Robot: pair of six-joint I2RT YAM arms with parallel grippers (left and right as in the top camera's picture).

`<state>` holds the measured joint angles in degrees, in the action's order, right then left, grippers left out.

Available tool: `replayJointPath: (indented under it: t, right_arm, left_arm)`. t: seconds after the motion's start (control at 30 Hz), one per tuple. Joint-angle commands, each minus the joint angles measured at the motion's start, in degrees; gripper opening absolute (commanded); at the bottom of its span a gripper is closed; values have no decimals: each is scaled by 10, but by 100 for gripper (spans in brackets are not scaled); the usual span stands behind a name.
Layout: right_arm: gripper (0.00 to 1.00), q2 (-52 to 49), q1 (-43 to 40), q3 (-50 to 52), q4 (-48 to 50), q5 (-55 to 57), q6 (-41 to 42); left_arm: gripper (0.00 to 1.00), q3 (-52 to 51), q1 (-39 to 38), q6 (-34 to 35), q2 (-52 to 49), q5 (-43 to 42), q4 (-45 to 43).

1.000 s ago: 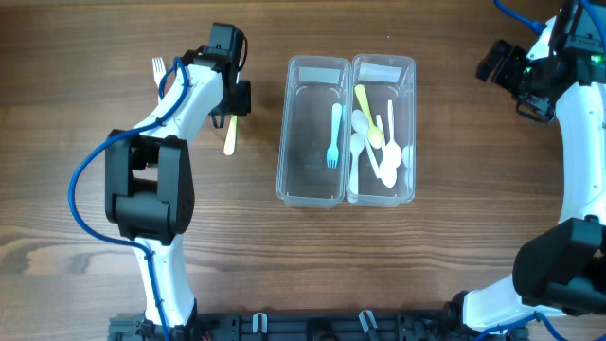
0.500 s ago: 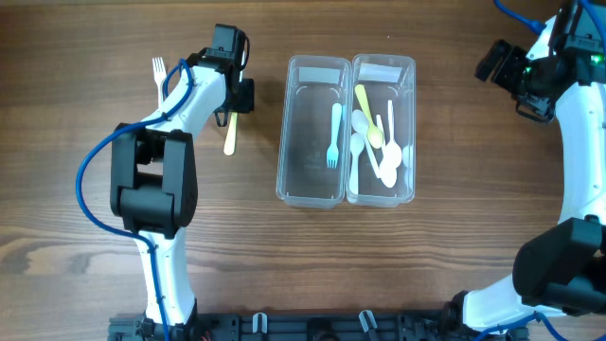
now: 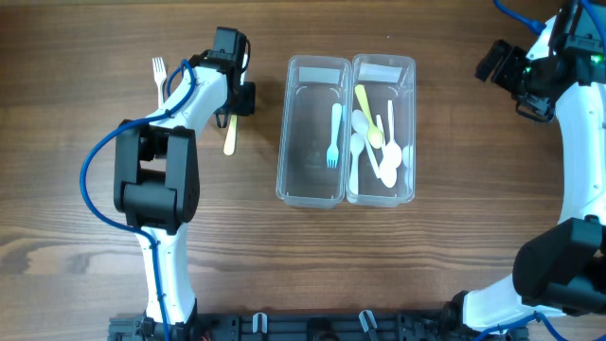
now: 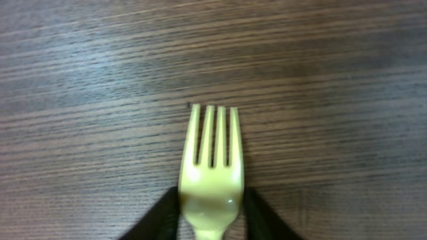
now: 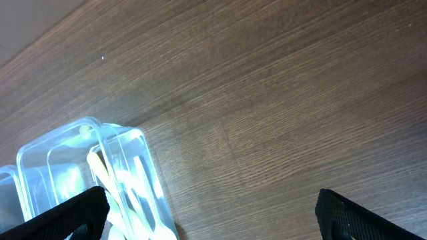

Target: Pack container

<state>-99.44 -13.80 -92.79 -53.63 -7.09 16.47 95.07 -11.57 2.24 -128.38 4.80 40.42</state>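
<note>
A yellow fork (image 3: 228, 138) lies on the wooden table left of two clear containers. My left gripper (image 3: 234, 102) is down over its head end. In the left wrist view the two black fingers (image 4: 211, 217) are closing on both sides of the yellow fork (image 4: 211, 173) at its neck, tines pointing away. The left container (image 3: 312, 71) holds a blue fork (image 3: 333, 135). The right container (image 3: 405, 71) holds several spoons (image 3: 375, 142), white and yellow. My right gripper (image 3: 514, 83) is open and empty, raised at the far right; its fingers (image 5: 210, 217) are spread wide beside the container corner (image 5: 100, 143).
A white fork (image 3: 158, 68) lies on the table left of my left arm. The left arm's blue cable (image 3: 90, 185) loops out over the left side of the table.
The left arm has shifted slightly, its elbow link moving right. The yellow fork, the containers and the right arm have not moved.
</note>
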Motion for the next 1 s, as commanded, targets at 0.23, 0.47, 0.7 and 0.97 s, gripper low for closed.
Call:
replayJointPath:
  t: [0.23, 0.47, 0.7, 0.97]
  right_arm:
    - [100, -5, 1, -5, 0, -7, 2]
    - [100, -5, 1, -5, 2, -7, 2]
    - [100, -5, 1, -5, 4, -7, 2]
    - [100, -5, 1, -5, 4, -7, 2]
  left_arm:
    - [13, -5, -6, -5, -8, -3, 38]
    - [13, -5, -23, -5, 66, -3, 57]
    - [13, -5, -88, -5, 168, -2, 65]
    - [20, -6, -170, 60, 217, -3, 66]
